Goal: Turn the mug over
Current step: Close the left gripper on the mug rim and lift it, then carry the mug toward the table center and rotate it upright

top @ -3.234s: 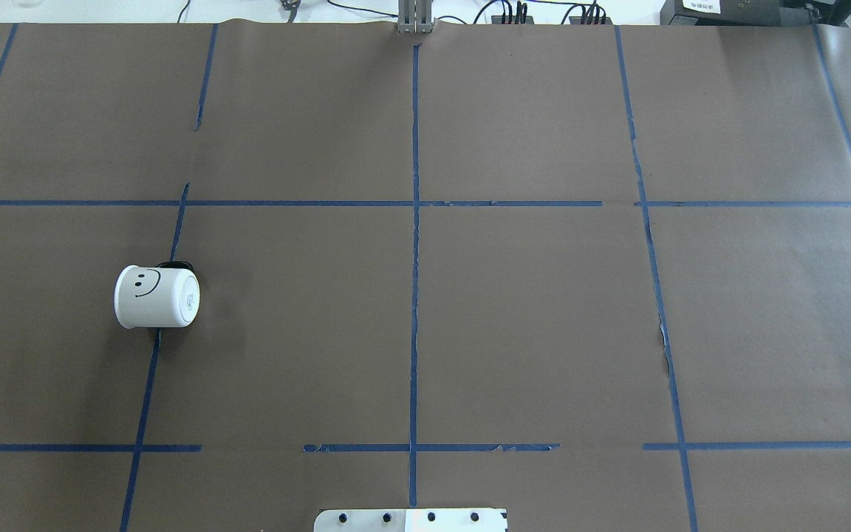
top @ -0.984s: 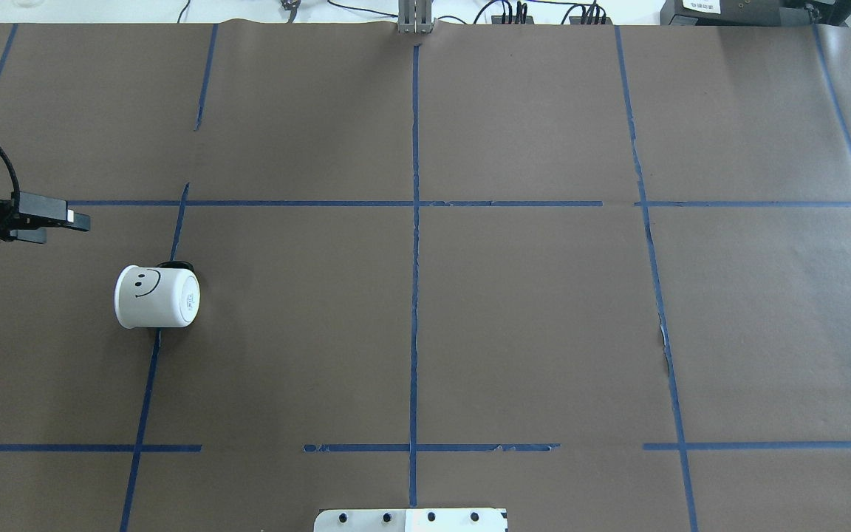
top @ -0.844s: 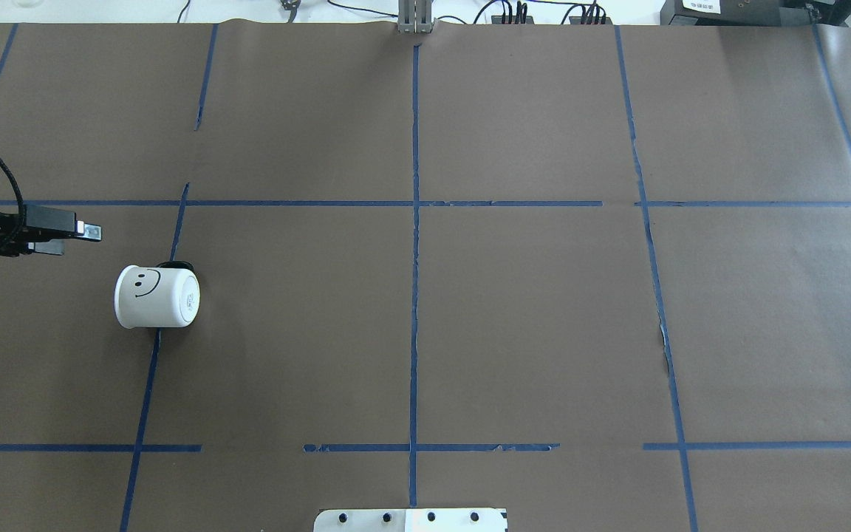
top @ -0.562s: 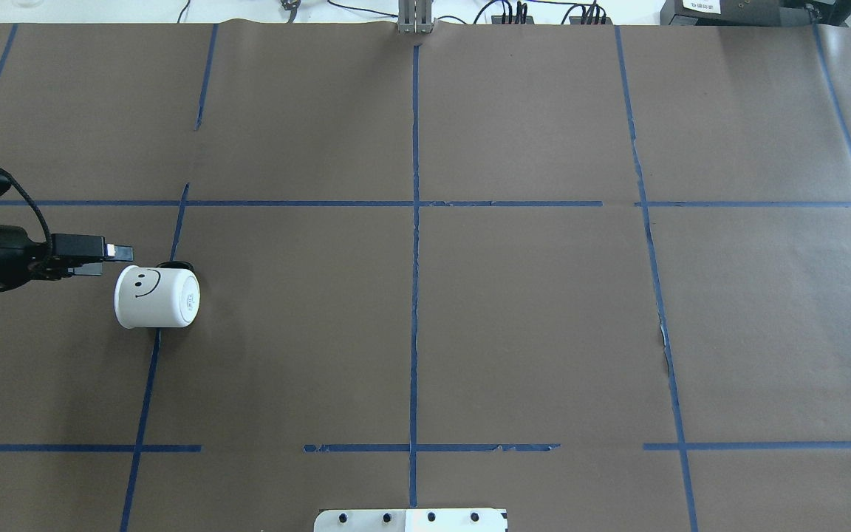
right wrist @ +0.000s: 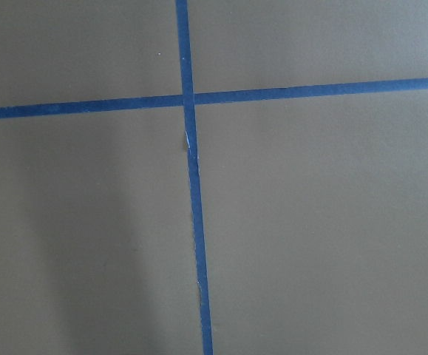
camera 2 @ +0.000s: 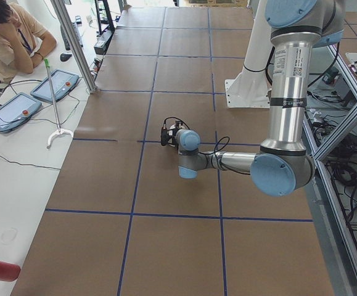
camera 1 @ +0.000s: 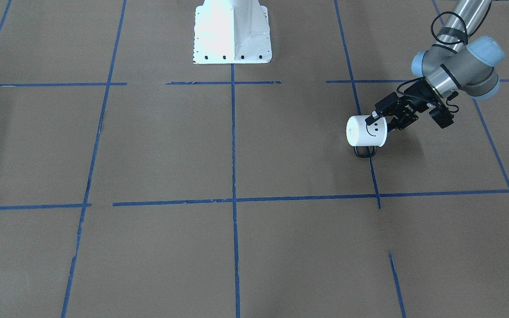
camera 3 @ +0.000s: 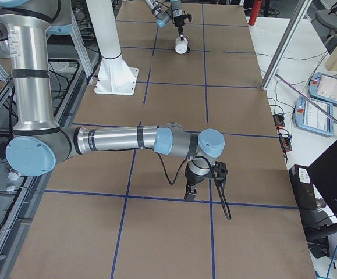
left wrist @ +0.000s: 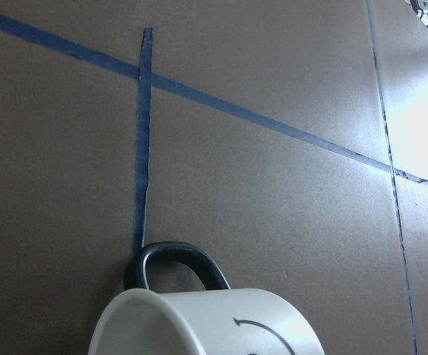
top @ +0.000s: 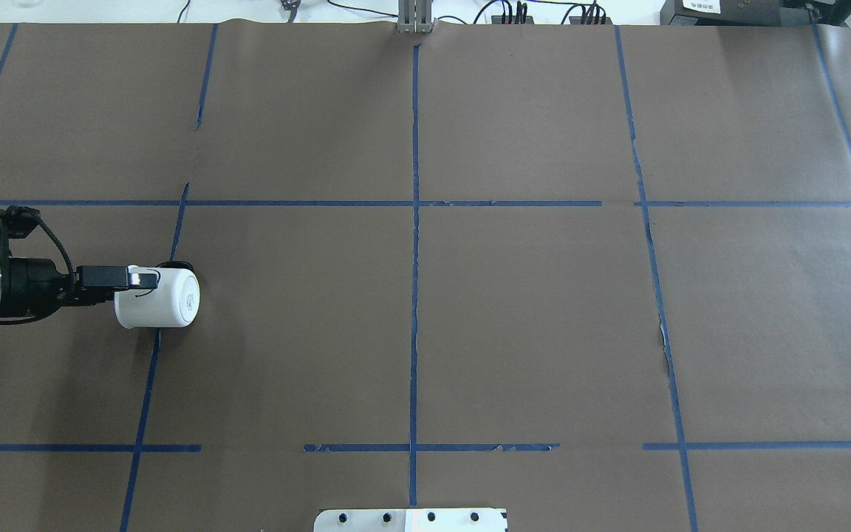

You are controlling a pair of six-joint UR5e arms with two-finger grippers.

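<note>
The white mug (top: 163, 303) lies on its side on the brown table paper at the left, its base toward the table's middle and its open end toward my left arm. Its black handle (camera 1: 365, 152) rests on the table. The smiley face (camera 1: 371, 129) faces up. My left gripper (top: 137, 284) is open at the mug's open end, with one finger (top: 143, 278) over the top of the wall near the rim; the other finger is hidden. The left wrist view shows the mug's rim (left wrist: 214, 325) and handle (left wrist: 173, 259) close below. My right gripper (camera 3: 190, 195) hangs low over bare table far from the mug; I cannot tell its state.
The robot's white base plate (camera 1: 232, 31) is at mid-table on the robot's side. Blue tape lines (top: 414, 258) grid the paper. A seated operator (camera 2: 12, 37) and tablets (camera 2: 55, 85) are beyond the far edge.
My left arm has come in from the left edge and moved toward the mug, until its fingers reached the mug's open end. The mug has not moved.
</note>
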